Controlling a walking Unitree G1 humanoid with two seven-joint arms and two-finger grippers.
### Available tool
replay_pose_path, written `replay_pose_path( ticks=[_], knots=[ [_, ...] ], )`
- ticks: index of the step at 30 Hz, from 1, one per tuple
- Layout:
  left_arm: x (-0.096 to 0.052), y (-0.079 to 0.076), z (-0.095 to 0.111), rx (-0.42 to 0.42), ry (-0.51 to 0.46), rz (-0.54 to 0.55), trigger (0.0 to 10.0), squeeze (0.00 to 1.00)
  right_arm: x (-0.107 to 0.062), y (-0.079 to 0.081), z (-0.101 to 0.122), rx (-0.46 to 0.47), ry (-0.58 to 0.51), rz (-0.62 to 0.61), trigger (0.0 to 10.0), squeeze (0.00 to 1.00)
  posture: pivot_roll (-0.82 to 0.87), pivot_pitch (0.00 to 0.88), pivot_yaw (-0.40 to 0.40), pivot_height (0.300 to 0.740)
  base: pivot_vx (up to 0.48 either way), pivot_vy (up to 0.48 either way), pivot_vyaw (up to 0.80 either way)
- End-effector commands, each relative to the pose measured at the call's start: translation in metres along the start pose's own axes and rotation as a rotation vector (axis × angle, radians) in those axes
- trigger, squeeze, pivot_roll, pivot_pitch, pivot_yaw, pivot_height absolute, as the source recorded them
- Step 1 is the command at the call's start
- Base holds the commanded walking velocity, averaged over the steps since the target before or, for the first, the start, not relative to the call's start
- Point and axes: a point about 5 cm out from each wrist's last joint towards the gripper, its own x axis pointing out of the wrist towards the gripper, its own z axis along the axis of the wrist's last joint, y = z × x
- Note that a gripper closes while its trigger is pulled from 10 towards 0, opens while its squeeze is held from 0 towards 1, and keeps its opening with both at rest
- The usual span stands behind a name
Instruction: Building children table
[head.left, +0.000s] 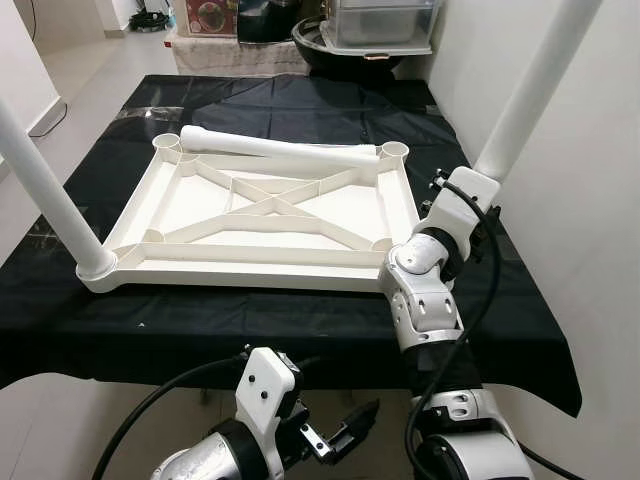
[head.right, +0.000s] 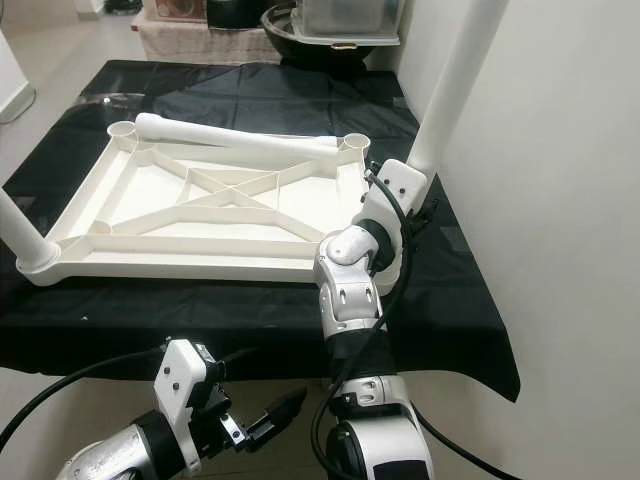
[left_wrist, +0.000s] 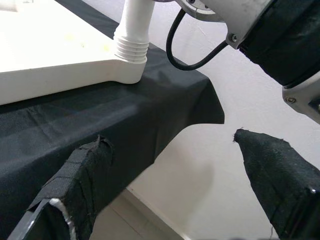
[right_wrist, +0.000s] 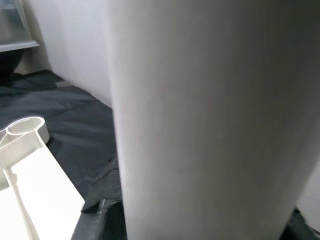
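Note:
A white tabletop (head.left: 265, 215) lies upside down on a black-clothed table (head.left: 300, 320). One white leg (head.left: 45, 185) stands in its near left corner. Another leg (head.left: 535, 85) rises at the near right corner; my right gripper (right_wrist: 200, 227) is shut on it low down, and the leg (right_wrist: 200, 115) stands close before the right wrist camera. A third leg (head.left: 280, 150) lies loose across the far side, between two empty corner sockets (head.left: 393, 151). My left gripper (head.left: 340, 430) hangs open just off the table's near edge, its fingers (left_wrist: 75, 195) wide apart and holding nothing.
A white wall (head.left: 590, 200) runs close along the table's right side. Behind the table stand a black basin (head.left: 330, 50), a clear plastic box (head.left: 385, 20) and a covered low shelf (head.left: 235, 55). Bare floor (head.left: 90, 80) lies to the far left.

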Motion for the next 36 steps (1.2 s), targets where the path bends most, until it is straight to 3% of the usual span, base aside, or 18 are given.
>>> replay_pose_path(
  ticks=[1, 4, 5, 7, 8, 9, 10, 11, 36],
  knots=[
    [0.0, 0.0, -0.004, 0.002, 0.015, -0.002, 10.0, 0.0, -0.008, -0.003, -0.034, -0.048, 0.157, -0.002, 10.0, 0.52, 0.09, 0.142, -0.04, 0.74, 0.0, 0.0, 0.0],
    [0.0, 0.0, -0.004, 0.002, 0.015, -0.002, 10.0, 0.0, -0.008, -0.003, -0.034, -0.048, 0.157, -0.002, 10.0, 0.52, 0.09, 0.142, -0.04, 0.74, 0.0, 0.0, 0.0],
    [-0.001, 0.0, -0.004, 0.002, 0.016, -0.001, 10.0, 0.0, -0.008, -0.003, -0.035, -0.045, 0.158, 0.002, 10.0, 1.0, 0.09, 0.144, -0.041, 0.74, 0.0, 0.0, 0.0],
    [-0.001, 0.0, -0.004, 0.001, 0.016, 0.0, 10.0, 0.0, -0.008, -0.002, -0.034, -0.047, 0.149, 0.001, 10.0, 1.0, 0.09, 0.144, -0.041, 0.74, 0.0, 0.0, 0.0],
    [-0.001, 0.0, -0.004, 0.0, 0.016, 0.0, 10.0, 0.0, -0.008, -0.002, -0.033, -0.049, 0.141, 0.002, 10.0, 0.68, 0.09, 0.143, -0.042, 0.74, 0.0, 0.0, 0.0],
    [-0.001, 0.0, -0.005, -0.002, 0.016, 0.001, 10.0, 0.0, -0.008, -0.002, -0.033, -0.046, 0.14, 0.004, 10.0, 0.09, 0.09, 0.146, -0.043, 0.74, 0.0, 0.0, 0.0],
    [-0.001, 0.0, -0.005, -0.002, 0.016, 0.001, 10.0, 0.0, -0.008, -0.002, -0.033, -0.046, 0.14, 0.004, 10.0, 0.09, 0.09, 0.146, -0.043, 0.74, 0.0, 0.0, 0.0],
    [-0.001, 0.0, -0.005, -0.002, 0.017, 0.002, 10.0, 0.0, -0.008, -0.001, -0.033, -0.045, 0.138, 0.008, 10.0, 0.0, 0.09, 0.146, -0.043, 0.74, 0.0, 0.0, 0.0],
    [-0.001, 0.002, -0.007, -0.008, 0.02, 0.015, 10.0, 0.0, -0.019, 0.014, -0.028, 0.015, 0.161, 0.149, 10.0, 0.0, 0.09, 0.145, -0.045, 0.74, 0.0, 0.0, 0.0]
  ],
)
